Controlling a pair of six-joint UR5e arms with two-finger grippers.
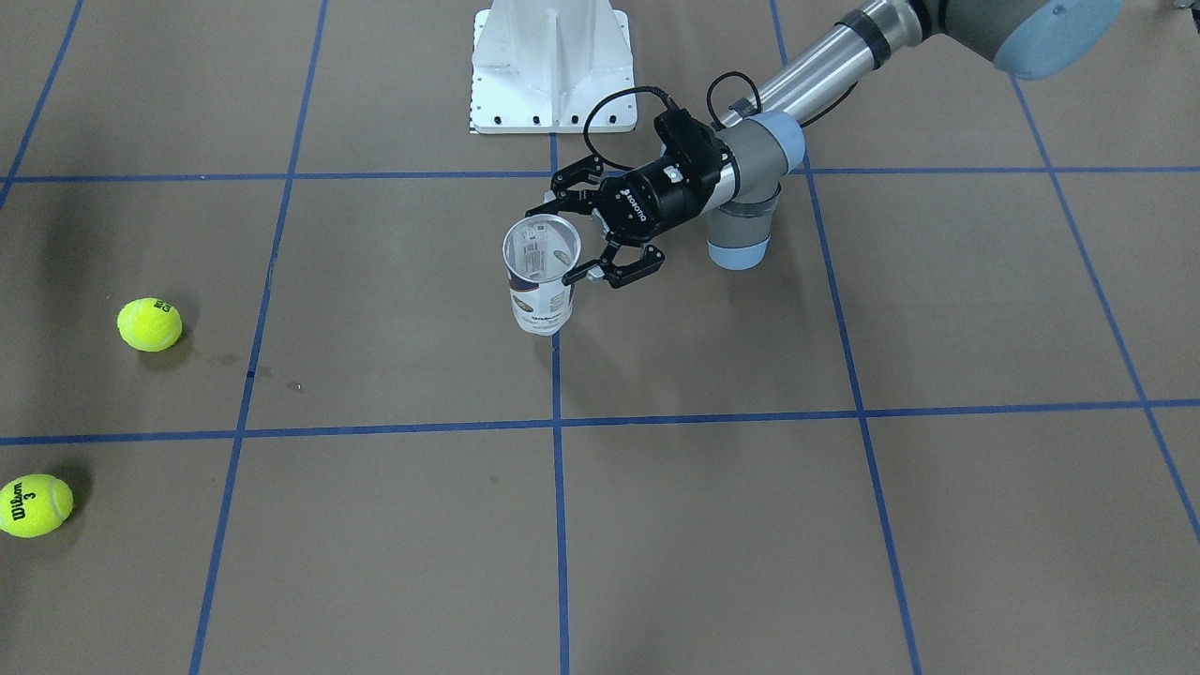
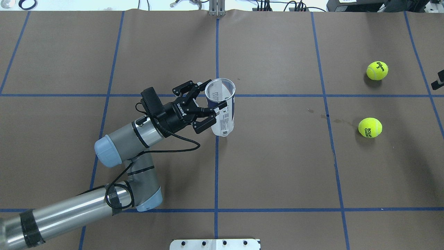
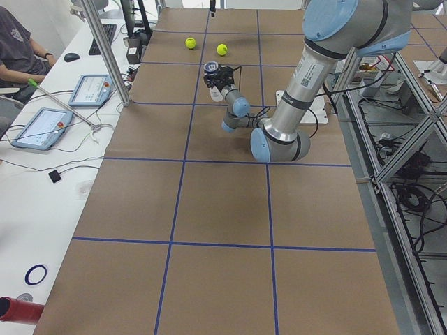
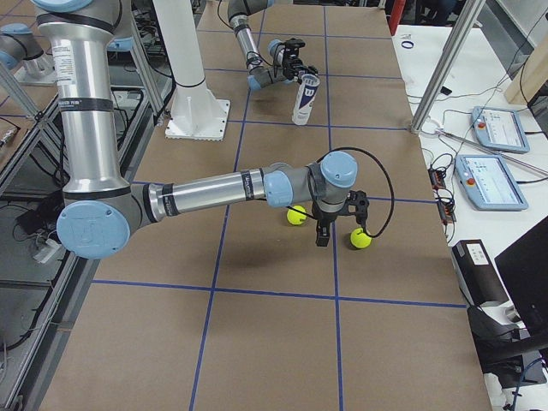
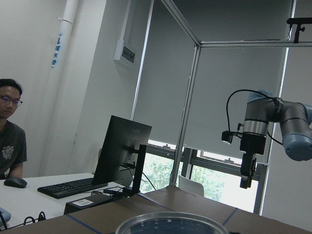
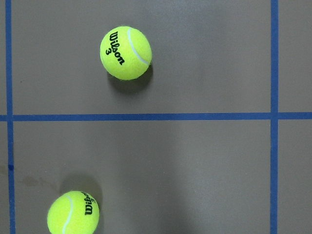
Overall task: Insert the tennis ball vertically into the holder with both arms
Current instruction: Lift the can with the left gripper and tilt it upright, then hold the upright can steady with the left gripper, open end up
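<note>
I am at the start of the loading step: no ball is in yet. My left gripper [image 2: 210, 99] is closed around the clear plastic tennis-ball can with the white and navy label [image 2: 223, 119], fingers on either side just under its rim. It holds the can upright near the middle of the brown paper counter with blue grid lines [image 2: 277, 166], mouth facing up. Looking down the mouth, the can is empty.

My right gripper [image 4: 327, 229] hangs pointing down above the counter, between the yellow Wilson tennis ball [image 2: 377, 70] and the yellow Roland Garros tennis ball [image 2: 370, 127]. Both lie well apart from the can, on my right side. Those fingers are wide apart.

Next, I judge, my right gripper must drop onto one ball, pinch it, carry it over the mouth and lower it straight in while my left keeps the can steady.
</note>
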